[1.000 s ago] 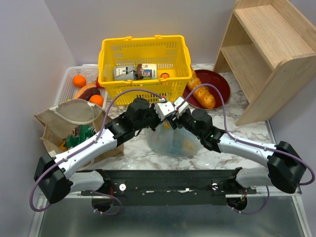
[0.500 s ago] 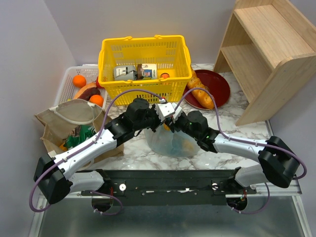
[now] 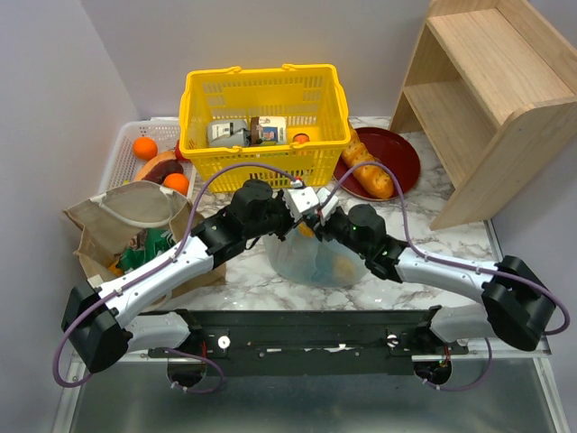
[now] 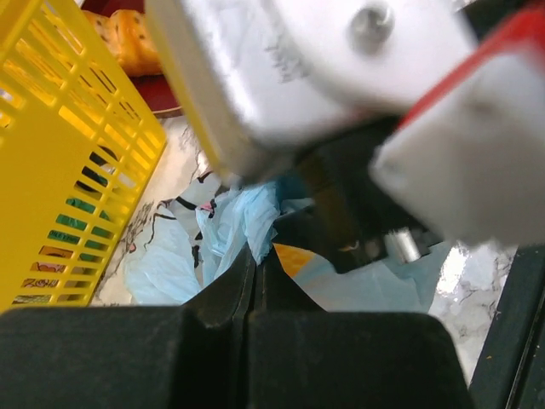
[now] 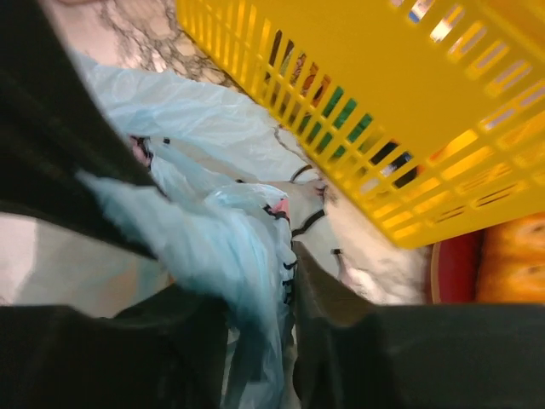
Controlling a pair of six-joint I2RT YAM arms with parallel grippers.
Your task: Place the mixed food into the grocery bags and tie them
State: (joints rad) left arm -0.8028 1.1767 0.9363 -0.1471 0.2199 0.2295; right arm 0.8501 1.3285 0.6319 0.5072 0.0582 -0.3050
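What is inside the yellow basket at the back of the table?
A grey carton, a white carton and a small orange thing. The front wall of the basket hides whatever lies lower.

The bag (image 3: 311,263) is light blue with pink-black print, the basket (image 3: 261,101) yellow, the plate (image 3: 403,155) dark red.

Robot lab set up as a mock grocery scene. A left arm (image 3: 171,266) and a right arm (image 3: 442,266) are bolted to a black rail (image 3: 306,340) along the near edge of a marble-patterned table (image 3: 451,230), enclosed by plain grey walls (image 3: 297,32). A yellow shopping basket (image 3: 266,95) stands at the far edge, a wooden shelf (image 3: 487,99) at the far right corner, a tan bag (image 3: 99,225) near the left edge, and a light-blue plastic bag (image 3: 315,260) mid-table.
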